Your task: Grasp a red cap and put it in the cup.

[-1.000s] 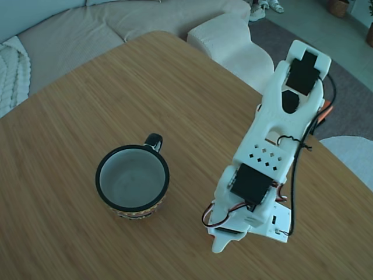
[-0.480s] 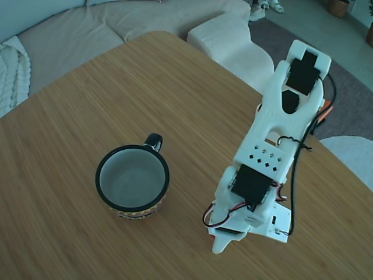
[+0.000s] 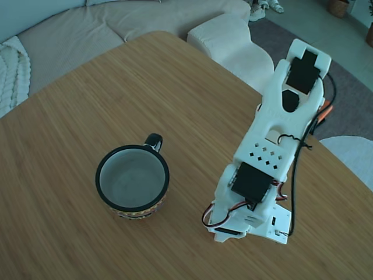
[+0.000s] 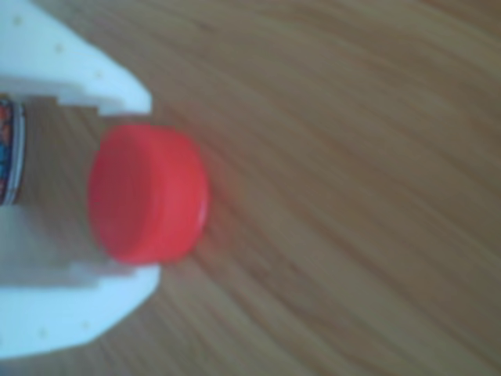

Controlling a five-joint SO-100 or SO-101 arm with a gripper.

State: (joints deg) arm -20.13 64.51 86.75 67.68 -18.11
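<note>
One red cap (image 4: 147,196), a smooth round plastic disc with a flat top and a short straight wall, seen blurred in the other view; it lies on the wood between the two white fingers (image 4: 74,66) of the tool (image 4: 149,184), the upper finger's tip touching or just beside its edge and the lower finger's tip likewise at its lower edge; whether the fingers press on it cannot be told, so the tool stands narrow about the cap without a confirmed grip. In the fixed view the cap is hidden under the arm; the tool (image 3: 227,232) points down at the worktop to the right of the cup. One cup (image 3: 132,181), a round mug with a glossy black rim, a black handle toward the top of that view, a pale grey-white matt interior and a narrow multicoloured patterned band on its outer wall; it stands upright and holds nothing visible; apart from the arm. One arm (image 3: 274,146), white printed plastic shells with black servo blocks, a row of small diamond-shaped holes, black and red wires. One worktop (image 3: 116,93), rounded, pale bamboo-like wood with fine parallel grain. One sofa (image 3: 70,29), beige fabric, behind the worktop. No legible writing or labels.
</note>
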